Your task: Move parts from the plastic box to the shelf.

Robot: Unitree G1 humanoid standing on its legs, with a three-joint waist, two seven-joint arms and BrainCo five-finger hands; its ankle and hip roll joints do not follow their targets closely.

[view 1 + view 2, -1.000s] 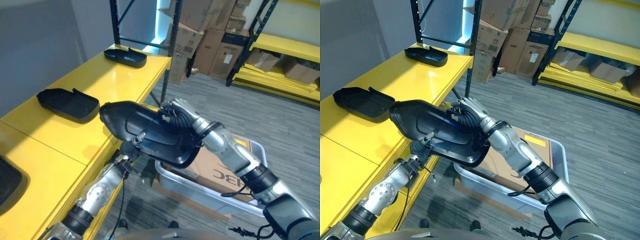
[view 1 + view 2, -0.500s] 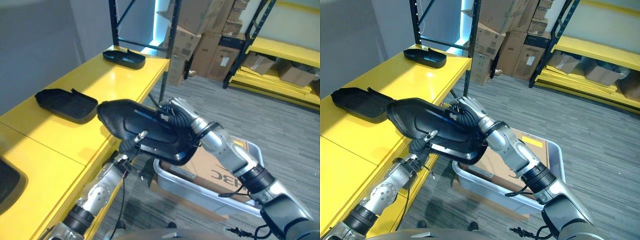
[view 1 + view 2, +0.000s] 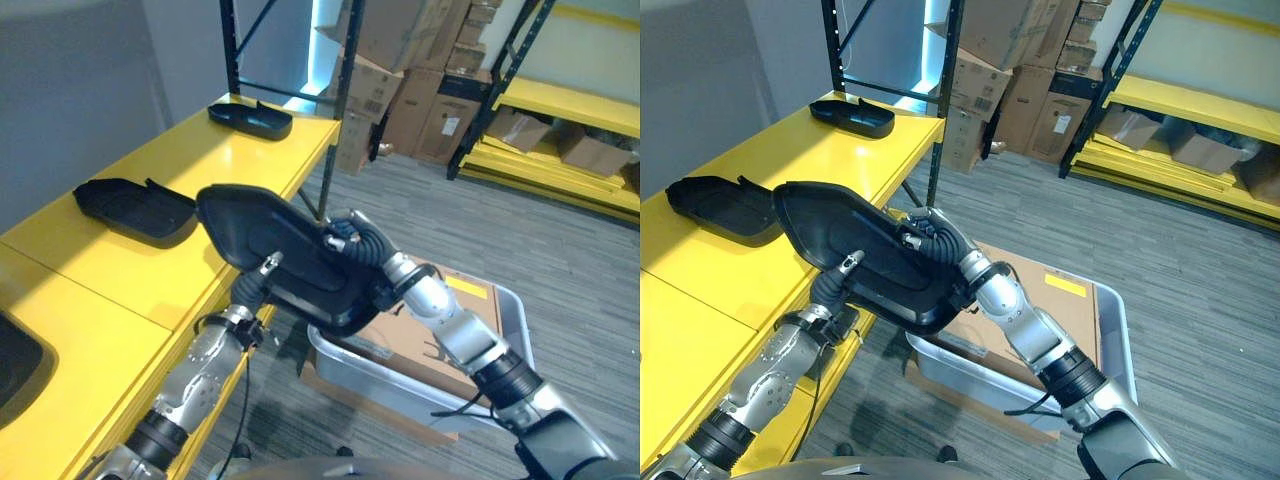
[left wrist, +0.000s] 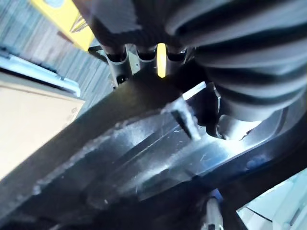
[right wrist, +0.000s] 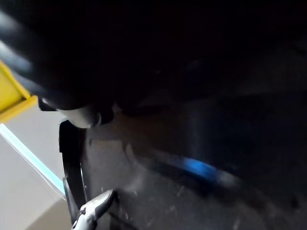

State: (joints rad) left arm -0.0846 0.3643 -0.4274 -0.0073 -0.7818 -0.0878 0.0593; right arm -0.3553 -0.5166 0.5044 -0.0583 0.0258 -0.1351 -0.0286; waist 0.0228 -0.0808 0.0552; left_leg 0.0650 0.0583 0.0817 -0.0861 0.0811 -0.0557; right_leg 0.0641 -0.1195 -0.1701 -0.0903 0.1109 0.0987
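A large black moulded plastic part [image 3: 275, 250], shaped like a shallow curved shell, is held in the air between both hands, tilted, at the front edge of the yellow shelf [image 3: 150, 270] and above the floor beside it. The right hand [image 3: 355, 250] is seen at the part's right end, its dark ribbed cover against the shell and its fingers curled over the part's rim, so the part is gripped there. The left hand [image 3: 262, 272] comes up from below; one silver finger with a dark tip shows on the part's face, while the rest of the hand is beneath the shell, its fingers closed on the part. Just below and to the right of the part, a clear grey plastic box [image 3: 515, 320] sits on the grey striped floor, with a brown cardboard carton [image 3: 420, 335] lying inside it. On the shelf surface, three smaller black plastic parts are laid: one at the left edge of the view, a near one [image 3: 135, 207] to the left of the held part, and a far one [image 3: 250, 117] close to a black upright post [image 3: 345, 100]. Stacked brown cardboard cartons [image 3: 400, 60] stand in the background.
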